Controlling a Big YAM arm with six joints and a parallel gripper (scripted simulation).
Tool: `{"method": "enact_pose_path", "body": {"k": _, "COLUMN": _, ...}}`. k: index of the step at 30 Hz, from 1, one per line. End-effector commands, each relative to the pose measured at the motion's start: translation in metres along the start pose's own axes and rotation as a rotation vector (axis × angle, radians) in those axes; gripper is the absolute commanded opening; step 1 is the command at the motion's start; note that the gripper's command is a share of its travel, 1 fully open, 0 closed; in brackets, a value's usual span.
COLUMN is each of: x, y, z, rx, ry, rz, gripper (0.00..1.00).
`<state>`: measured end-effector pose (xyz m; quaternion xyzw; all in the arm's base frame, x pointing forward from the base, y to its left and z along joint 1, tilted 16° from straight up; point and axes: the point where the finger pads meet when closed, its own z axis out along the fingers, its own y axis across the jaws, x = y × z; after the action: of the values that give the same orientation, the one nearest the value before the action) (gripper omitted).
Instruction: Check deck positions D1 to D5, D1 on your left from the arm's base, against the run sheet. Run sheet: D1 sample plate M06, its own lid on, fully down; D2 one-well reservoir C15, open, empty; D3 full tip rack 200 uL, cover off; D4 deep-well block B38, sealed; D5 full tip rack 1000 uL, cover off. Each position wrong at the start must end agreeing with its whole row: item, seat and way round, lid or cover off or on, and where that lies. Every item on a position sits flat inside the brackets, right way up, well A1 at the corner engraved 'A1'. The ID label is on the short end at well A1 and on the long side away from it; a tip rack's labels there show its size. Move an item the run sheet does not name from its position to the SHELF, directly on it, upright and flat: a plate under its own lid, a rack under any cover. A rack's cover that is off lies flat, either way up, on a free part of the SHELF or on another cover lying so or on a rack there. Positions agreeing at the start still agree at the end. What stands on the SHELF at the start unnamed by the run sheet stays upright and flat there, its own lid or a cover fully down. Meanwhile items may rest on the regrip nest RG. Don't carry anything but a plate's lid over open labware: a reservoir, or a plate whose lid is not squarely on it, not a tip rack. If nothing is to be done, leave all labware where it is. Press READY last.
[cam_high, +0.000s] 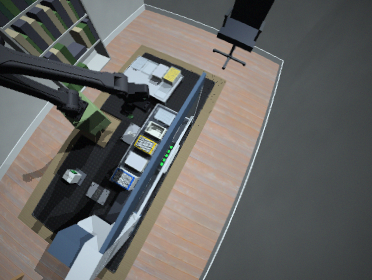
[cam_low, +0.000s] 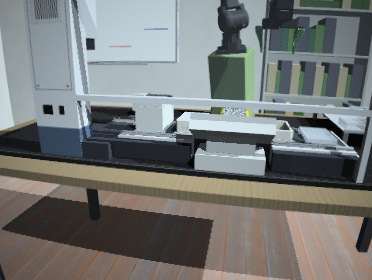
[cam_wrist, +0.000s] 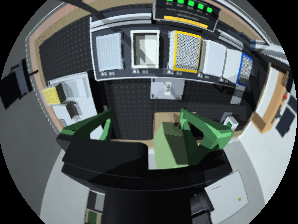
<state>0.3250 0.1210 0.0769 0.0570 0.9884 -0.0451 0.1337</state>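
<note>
My gripper (cam_high: 136, 101) is open and empty, high above the black mat, between the shelf and the near end of the deck row. Its green fingers show in the wrist view (cam_wrist: 149, 131) and at the top of the side view (cam_low: 279, 36). The deck row lies along the blue gantry. In order it holds a lidded plate (cam_high: 165, 116) (cam_wrist: 108, 51), an open reservoir (cam_high: 156, 130) (cam_wrist: 147, 50), a yellow tip rack (cam_high: 145, 145) (cam_wrist: 186, 51), a sealed pale block (cam_high: 135, 161) (cam_wrist: 214, 62) and a blue tip rack (cam_high: 123, 178) (cam_wrist: 246, 67).
The shelf (cam_high: 150, 77) at the far end holds several pale items and a yellow-topped rack (cam_high: 171, 75). The blue gantry beam (cam_high: 150, 165) with green lights (cam_wrist: 189, 4) runs beside the row. A green-topped box (cam_high: 73, 176) and a grey block (cam_high: 98, 192) sit on the mat.
</note>
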Motion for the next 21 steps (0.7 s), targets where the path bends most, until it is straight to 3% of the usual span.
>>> {"method": "enact_pose_path", "body": {"k": 1, "x": 0.000, "y": -0.014, "z": -0.008, "rx": -0.015, "ry": -0.031, "rz": -0.003, "gripper": 1.00}}
{"method": "enact_pose_path", "body": {"k": 21, "x": 0.055, "y": -0.090, "z": -0.005, "rx": -0.003, "ry": -0.012, "rz": -0.009, "gripper": 1.00}}
